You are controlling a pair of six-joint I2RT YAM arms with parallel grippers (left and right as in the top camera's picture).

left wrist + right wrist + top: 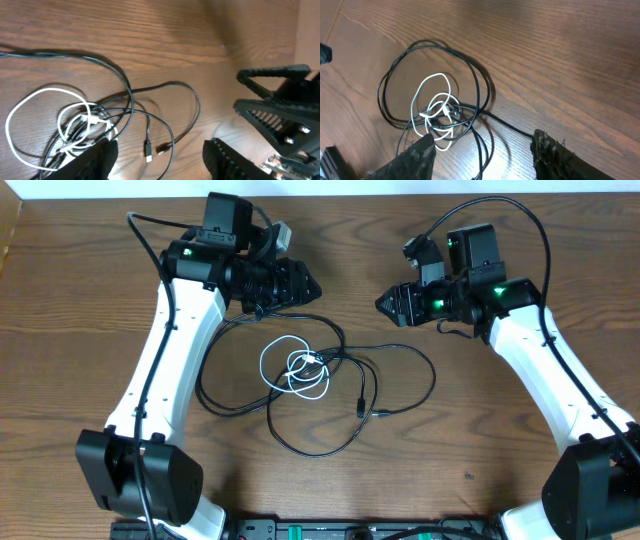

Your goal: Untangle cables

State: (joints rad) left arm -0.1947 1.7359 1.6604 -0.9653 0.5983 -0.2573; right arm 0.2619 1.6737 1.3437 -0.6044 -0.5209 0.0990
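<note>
The tangle lies in the middle of the bench (80, 300), below and between the two arms in the overhead view. The white cable (305, 366) is bunched into a few small loops at the centre. The black cables (434, 380) run through and around that bunch and spread out in wide loops to the left, the bottom and the right. Two small black plugs (148, 149) lie close together at lower centre of the left wrist view, just right of the white bunch. I cannot tell which plug belongs to which black cable.

The left arm (170, 350) reaches in from lower left and the right arm (560, 370) from lower right, and the heads face each other across the top of the heap. This probably gives each wrist camera a slanted look at the knot before a grip is chosen. Both pairs of jaws are released and spread wide. Nothing sits between them, and neither touches a cable.

Untangling looks hardly begun, as white and black are thoroughly interlaced. The white loops seem the likeliest first hold, being compact and easy to tell apart. The thin cords lie flat on the wood, so pinching only one could be awkward.
</note>
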